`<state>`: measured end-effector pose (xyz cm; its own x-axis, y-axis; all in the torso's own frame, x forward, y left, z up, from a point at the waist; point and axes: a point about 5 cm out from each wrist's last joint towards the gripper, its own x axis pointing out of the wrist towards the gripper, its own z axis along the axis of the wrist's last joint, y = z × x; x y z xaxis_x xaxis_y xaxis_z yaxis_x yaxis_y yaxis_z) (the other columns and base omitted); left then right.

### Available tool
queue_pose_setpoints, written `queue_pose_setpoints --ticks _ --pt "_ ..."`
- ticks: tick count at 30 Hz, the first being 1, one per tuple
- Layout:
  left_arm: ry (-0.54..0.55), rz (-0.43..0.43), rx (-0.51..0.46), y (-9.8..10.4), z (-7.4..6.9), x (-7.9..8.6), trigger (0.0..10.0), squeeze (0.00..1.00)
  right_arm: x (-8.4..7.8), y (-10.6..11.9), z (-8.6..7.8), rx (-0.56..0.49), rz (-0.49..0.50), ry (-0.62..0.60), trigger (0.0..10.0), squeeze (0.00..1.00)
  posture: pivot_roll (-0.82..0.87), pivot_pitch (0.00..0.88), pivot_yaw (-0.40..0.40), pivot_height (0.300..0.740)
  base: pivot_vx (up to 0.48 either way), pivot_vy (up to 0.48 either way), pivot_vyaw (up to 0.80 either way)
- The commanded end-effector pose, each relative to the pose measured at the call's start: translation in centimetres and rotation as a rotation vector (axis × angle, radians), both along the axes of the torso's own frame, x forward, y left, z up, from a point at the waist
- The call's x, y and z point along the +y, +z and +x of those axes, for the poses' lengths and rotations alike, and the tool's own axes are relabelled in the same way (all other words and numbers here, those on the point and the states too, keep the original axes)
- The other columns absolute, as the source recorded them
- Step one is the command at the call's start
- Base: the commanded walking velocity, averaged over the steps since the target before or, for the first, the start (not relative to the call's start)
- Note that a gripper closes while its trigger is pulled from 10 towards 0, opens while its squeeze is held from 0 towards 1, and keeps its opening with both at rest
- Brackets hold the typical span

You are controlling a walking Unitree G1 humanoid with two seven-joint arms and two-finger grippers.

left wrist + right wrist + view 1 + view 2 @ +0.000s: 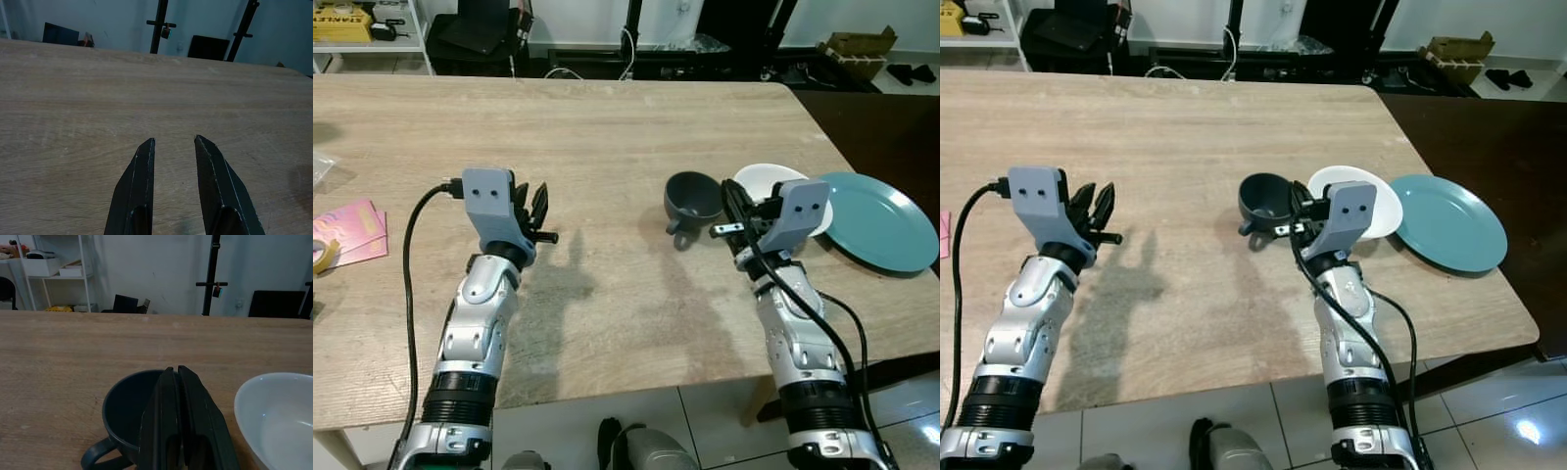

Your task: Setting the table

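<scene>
A pink booklet lies at the far left edge of the wooden surface. Next along, the left end effector hovers low over bare wood, its two fingers a modest gap apart and holding nothing. Well to its right sits a dark grey cup, upright, its handle turned toward the robot. The right end effector is just at the cup's near rim, its fingers pressed together with no gap; from the wrist view they appear to lie over the rim, though whether they pinch the wall cannot be told. Just right of the cup is a white bowl, and beyond it, near the surface's right edge, a teal plate, the bowl's rim overlapping or touching the plate's.

The cup looks rigid, light and smooth-glazed, so probably slippery and liable to chip if knocked against the bowl. A pinch across the rim wall, one finger inside and one outside, seems the surest hold; the handle loop is a narrower target.
</scene>
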<state>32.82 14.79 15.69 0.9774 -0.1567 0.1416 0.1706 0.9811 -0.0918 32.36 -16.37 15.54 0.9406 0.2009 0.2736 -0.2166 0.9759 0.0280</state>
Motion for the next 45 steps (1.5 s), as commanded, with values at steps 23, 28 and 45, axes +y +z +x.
queue_pose_setpoints --ticks 23,28,45 --pt "-0.005 -0.016 0.042 -0.7 -0.2 0.0 10.0 0.00 -0.1 0.0 -0.2 0.009 -0.001 0.003 10.0 0.00 0.05 0.081 -0.068 0.740 0.000 0.042 0.00" --pt "-0.007 -0.015 0.043 -0.7 -0.2 0.0 10.0 0.00 0.0 0.0 -0.2 0.009 -0.001 0.002 10.0 0.00 0.05 0.081 -0.067 0.740 0.000 0.000 0.00" --pt "-0.027 -0.009 0.007 0.2 0.0 0.7 10.0 0.00 1.8 1.1 -0.9 0.000 0.030 0.211 10.0 0.00 0.06 0.086 -0.052 0.740 0.000 0.000 0.00"
